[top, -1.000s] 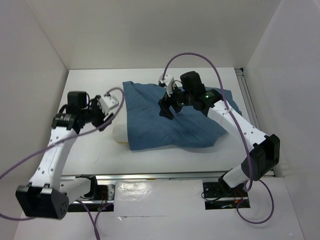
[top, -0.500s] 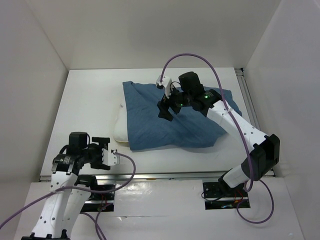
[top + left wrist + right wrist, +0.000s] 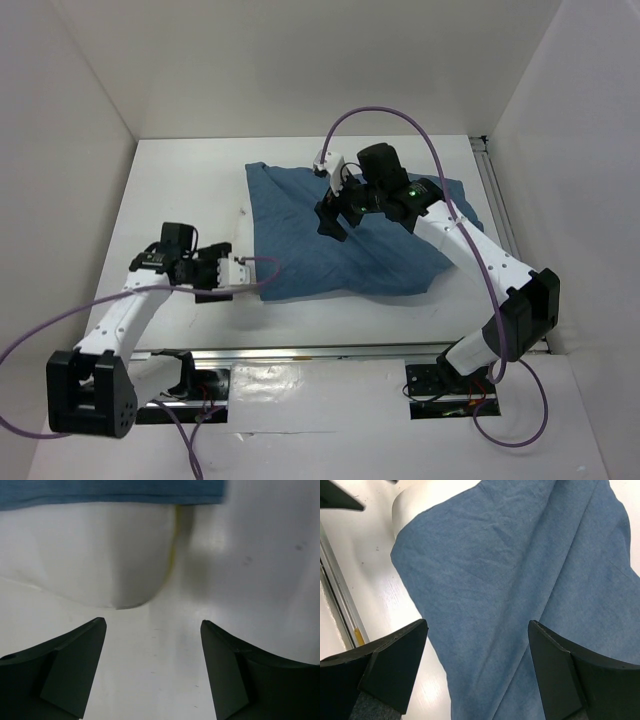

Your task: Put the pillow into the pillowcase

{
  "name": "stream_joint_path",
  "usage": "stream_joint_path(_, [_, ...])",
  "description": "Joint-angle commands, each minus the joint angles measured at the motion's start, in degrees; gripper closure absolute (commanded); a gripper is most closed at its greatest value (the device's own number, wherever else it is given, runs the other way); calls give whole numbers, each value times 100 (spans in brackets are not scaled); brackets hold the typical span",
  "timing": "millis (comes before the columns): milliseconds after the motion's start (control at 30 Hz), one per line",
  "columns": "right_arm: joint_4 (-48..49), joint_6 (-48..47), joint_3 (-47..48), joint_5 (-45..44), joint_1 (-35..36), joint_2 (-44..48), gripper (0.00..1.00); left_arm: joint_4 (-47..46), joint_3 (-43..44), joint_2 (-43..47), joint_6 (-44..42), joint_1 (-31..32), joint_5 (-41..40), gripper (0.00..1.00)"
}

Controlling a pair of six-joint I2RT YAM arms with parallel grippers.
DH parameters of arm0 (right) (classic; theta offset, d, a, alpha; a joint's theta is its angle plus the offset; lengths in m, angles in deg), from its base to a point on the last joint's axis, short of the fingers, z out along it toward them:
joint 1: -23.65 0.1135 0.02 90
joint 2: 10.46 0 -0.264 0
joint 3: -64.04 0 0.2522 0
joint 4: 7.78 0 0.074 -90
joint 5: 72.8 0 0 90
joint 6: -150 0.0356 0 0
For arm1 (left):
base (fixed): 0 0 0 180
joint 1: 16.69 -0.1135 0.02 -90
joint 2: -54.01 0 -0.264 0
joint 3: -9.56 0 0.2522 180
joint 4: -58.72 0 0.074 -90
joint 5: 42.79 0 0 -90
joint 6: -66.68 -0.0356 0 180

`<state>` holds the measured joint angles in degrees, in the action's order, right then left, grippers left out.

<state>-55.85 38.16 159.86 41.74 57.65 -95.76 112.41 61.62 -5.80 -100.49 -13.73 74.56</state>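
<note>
Two pincers, both spread, both empty.

- Left gripper (image 3: 152,624): low over the tabletop (image 3: 180,180), jaws facing the bare corner of the pillow (image 3: 100,555), just short of it.
- Right gripper (image 3: 477,625): hanging above the pillowcase (image 3: 520,555), apart from the cloth.
- Hazards: a push on that corner with the case unheld would likely slide the whole bundle toward the tabletop's right edge instead of seating the pillow. A pinch could catch only the piping, or bunch cloth at the mouth.
- Pillow: pale cream, rounded corner, yellow piping. It protrudes from the case's left edge at mid-tabletop, the rest covered.
- Pillowcase: denim-blue, creased.
</note>
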Motion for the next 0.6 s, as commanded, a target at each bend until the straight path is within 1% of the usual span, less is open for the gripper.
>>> stream_joint_path(0, [-6, 93, 231, -97, 63, 101, 11, -959, 476, -399, 817, 11, 270, 10])
stream_joint_path(100, [-6, 93, 301, -98, 63, -4, 11, -1468, 301, -470, 677, 11, 166, 10])
stream_joint_path(167, [-6, 40, 354, -98, 63, -57, 11, -1531, 248, -470, 405, 11, 165, 9])
stream_joint_path(367, [-6, 40, 407, -151, 63, -57, 11, -1479, 300, -672, 325, 11, 217, 9])
stream_joint_path(400, [-6, 40, 407, -151, 63, -57, 11, -1479, 248, -672, 273, 11, 218, 8])
stream_joint_path(467, [-6, 40, 407, -203, 63, -109, 11, -1383, 248, -672, 124, 11, 306, 8])
stream_joint_path(533, [-6, 40, 407, -203, 63, -110, 11, -1128, 169, -619, -227, 11, 498, 6])
stream_joint_path(567, [-6, 40, 407, -256, 63, -110, 11, -1066, 108, -506, -429, 11, 499, 4])
